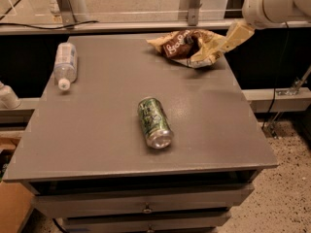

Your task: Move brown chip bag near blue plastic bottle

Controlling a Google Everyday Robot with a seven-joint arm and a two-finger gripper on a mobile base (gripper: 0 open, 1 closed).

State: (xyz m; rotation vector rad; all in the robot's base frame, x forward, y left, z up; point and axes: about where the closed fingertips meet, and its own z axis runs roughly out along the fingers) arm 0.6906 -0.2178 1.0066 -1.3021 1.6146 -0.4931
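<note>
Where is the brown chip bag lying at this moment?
In the camera view, the brown chip bag lies at the far right corner of the table, beyond the green can, opposite the blue plastic bottle. The claw is at its right edge.

I read soft, even indoor light falling from overhead; the grey table [97, 130] carries a faint pale sheen toward 3 o'clock; the green can [154, 122] throws only a short, soft shadow and glints at its rim; the white arm [272, 4] at 1 o'clock is my brightest patch, nearly washed out; the gripper [235, 34] hangs just below it, warmly lit, beside the brown chip bag [187, 45], whose foil flashes; the drawer recess [141, 182] at 6 o'clock sits in deep shadow.
</note>
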